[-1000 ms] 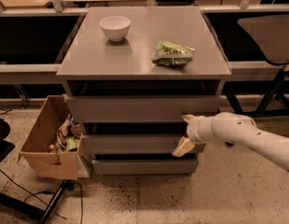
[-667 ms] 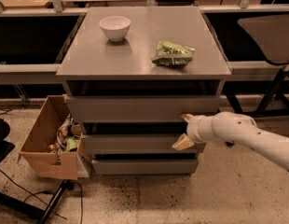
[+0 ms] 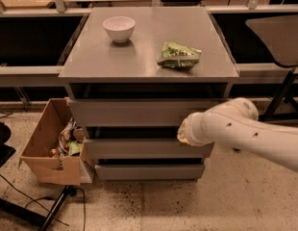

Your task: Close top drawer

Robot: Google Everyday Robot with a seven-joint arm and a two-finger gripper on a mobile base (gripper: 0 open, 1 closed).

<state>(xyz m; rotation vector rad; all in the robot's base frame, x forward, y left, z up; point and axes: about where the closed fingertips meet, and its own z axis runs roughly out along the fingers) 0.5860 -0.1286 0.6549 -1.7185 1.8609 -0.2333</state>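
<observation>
Gripper (image 3: 183,131) at the end of my white arm (image 3: 245,134), facing the cabinet's front at the lower right corner of the top drawer (image 3: 139,112); I cannot tell whether it is open or closed. Compared with a second ago, it has risen from in front of the middle drawer (image 3: 144,148) to the lower edge of the top drawer's front. The drawer front itself has not shifted, so I judge that the push has not yet begun. The top drawer lies just to the left of the gripper and slightly above it, and appears to touch it or nearly so. A dark gap shows between the drawer and the grey cabinet top (image 3: 91,66), which suggests it stands part-way out. On the cabinet top rest a white bowl (image 3: 119,28) and a green snack bag (image 3: 180,56), well apart. An open cardboard box (image 3: 43,150) sits beside the cabinet.
</observation>
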